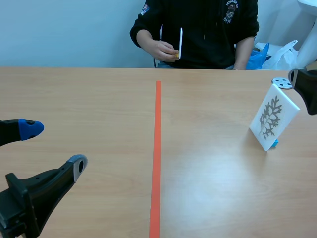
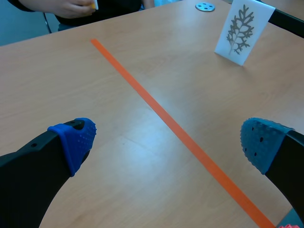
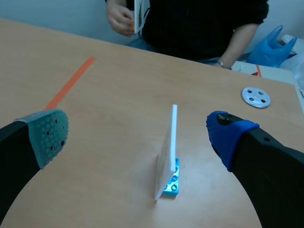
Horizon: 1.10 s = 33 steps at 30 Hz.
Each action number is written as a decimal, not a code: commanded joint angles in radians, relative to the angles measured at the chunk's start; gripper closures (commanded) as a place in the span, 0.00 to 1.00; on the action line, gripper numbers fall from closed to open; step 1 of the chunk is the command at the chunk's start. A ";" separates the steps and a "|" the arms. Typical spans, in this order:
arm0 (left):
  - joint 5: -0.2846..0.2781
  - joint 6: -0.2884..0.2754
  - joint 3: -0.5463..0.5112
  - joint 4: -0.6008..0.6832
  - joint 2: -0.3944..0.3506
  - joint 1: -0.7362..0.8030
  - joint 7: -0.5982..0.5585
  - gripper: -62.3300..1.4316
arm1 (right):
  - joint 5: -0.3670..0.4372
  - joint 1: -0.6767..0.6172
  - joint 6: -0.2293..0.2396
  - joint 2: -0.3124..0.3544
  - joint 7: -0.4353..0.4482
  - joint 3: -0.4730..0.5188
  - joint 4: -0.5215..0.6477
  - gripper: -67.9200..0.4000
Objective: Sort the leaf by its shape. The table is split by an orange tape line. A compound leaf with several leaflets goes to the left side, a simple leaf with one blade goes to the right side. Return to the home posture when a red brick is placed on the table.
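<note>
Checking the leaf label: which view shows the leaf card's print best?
The scene view: the leaf card faces the camera, branching print whole. The left wrist view shows the print too, farther off; the right wrist view shows only the card's edge.

Leaf card (image 1: 274, 116): white rect. panel w/ dark grey print of a much-divided leaf, many small lobes branching off a central stem. It stands on edge, foot slotted in a small light-blue brick (image 1: 274, 144), and leans somewhat. Printed face turned twd lower left of the scene view. Pos.: mid-right of frame, on tabletop, right of the orange tape line (image 1: 157, 158) and well apart from it. The line runs top to bottom thru frame centre. Right wrist view shows the card edge-on (image 3: 167, 156): thin, plain white, brick (image 3: 172, 183) at its base.
</note>
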 commanded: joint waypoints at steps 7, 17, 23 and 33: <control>-0.006 -0.001 -0.003 0.013 0.002 -0.003 -0.013 0.00 | 0.044 -0.205 0.018 0.003 0.007 0.029 0.201 0.00; -0.007 -0.002 -0.003 0.013 -0.001 -0.003 -0.013 0.00 | 0.043 -0.352 0.020 -0.075 -0.011 0.029 0.346 0.00; -0.007 -0.002 -0.003 0.013 -0.001 -0.003 -0.013 0.00 | 0.043 -0.362 0.020 -0.079 -0.011 0.027 0.346 0.00; -0.006 -0.002 -0.003 0.013 -0.001 -0.003 -0.013 0.00 | 0.042 -0.356 0.020 -0.077 -0.011 0.014 0.345 0.00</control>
